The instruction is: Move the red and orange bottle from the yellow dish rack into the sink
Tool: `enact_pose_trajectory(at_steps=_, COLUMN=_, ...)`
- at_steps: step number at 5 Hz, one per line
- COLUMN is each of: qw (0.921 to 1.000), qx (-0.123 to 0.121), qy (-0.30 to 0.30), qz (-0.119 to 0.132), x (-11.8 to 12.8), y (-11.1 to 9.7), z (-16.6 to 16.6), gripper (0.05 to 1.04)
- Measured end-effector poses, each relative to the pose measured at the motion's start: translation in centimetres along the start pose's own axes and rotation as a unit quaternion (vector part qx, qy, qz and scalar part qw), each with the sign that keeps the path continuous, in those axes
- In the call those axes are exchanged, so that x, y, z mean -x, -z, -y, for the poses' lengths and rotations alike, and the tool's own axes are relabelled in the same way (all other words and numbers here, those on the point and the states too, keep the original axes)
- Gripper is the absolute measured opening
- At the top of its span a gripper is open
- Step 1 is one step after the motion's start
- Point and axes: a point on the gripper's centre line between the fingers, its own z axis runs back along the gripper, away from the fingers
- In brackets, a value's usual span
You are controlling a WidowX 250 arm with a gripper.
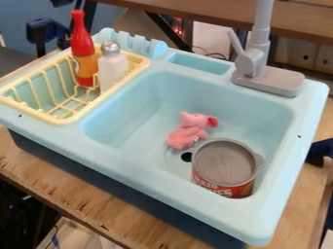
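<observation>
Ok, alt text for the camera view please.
A pink plush toy and a red-labeled can sit in a light blue toy sink with a gray faucet; a yellow rack at left holds a red bottle and a white shaker.

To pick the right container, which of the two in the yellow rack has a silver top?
The white shaker: its top is silver-grey, while the taller bottle beside it is red to its tip.

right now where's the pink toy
In the camera view, the pink toy lies near the middle of the sink basin, up and to the picture's left of the can, just above the drain hole.
</observation>
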Motion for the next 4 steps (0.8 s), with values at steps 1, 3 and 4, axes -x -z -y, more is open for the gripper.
enact_pose_trajectory(at_steps=1, qw=0.9996, qx=0.025, qy=0.008, qz=-0.01, x=-1.1, y=1.2, z=-0.8, gripper=1.002)
enact_pose_trajectory(at_steps=3, qw=0.9986, qx=0.042, qy=0.002, qz=-0.031, x=-3.0, y=3.2, z=-1.4, gripper=1.002)
enact_pose_trajectory(at_steps=4, qw=0.9984, qx=0.032, qy=0.012, qz=-0.045, x=-3.5, y=3.7, z=-0.6, gripper=1.002)
